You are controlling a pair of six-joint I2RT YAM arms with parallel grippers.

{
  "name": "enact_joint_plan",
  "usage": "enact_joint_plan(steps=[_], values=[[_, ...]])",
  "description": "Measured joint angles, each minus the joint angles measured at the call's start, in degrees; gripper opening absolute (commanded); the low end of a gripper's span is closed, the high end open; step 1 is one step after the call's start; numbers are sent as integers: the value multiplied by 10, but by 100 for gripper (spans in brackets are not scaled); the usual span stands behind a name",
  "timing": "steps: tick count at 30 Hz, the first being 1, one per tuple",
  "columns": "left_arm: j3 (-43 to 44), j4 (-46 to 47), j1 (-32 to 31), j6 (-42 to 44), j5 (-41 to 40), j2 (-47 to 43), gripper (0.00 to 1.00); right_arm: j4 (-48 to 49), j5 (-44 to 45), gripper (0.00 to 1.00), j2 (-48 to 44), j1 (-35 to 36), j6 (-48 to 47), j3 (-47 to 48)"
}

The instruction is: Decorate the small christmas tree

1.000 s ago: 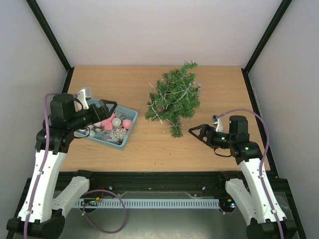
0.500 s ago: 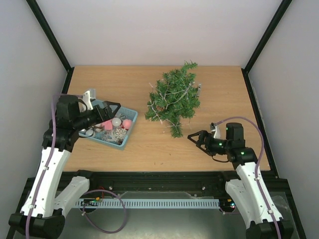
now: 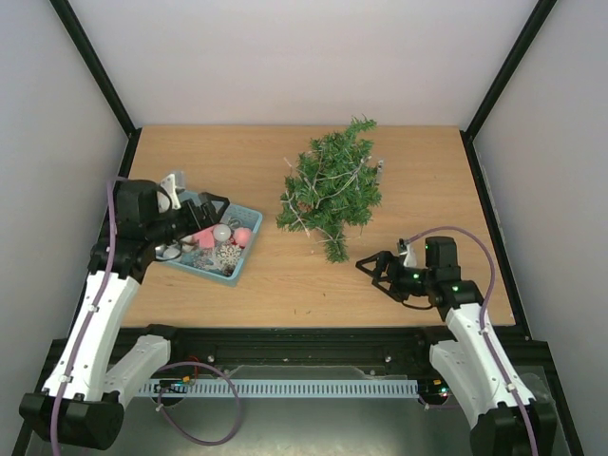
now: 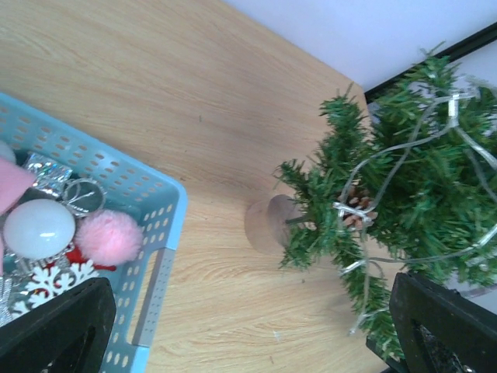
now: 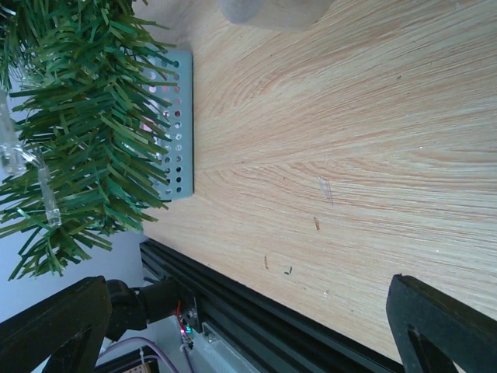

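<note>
hovering l gripper (image 3: 208, 217) over basket (image 3: 243, 255)

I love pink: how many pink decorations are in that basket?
2: a fluffy pink ball right of the white bauble, a pink piece left of it. Others may be hidden.

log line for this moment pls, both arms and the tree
left fingers: open, empty, over basket of ornaments | right fingers: open, empty, beside tree, not touching | tree: light string on
</note>
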Motion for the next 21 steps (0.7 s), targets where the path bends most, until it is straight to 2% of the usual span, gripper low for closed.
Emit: enact_joint_plan(steps=[14, 21], values=[[-28, -3, 0, 3, -52, 22, 99, 73, -26, 99, -40, 0, 59, -46], [12, -9, 0, 24, -78, 104, 100, 127, -45, 99, -51, 1, 95, -61]])
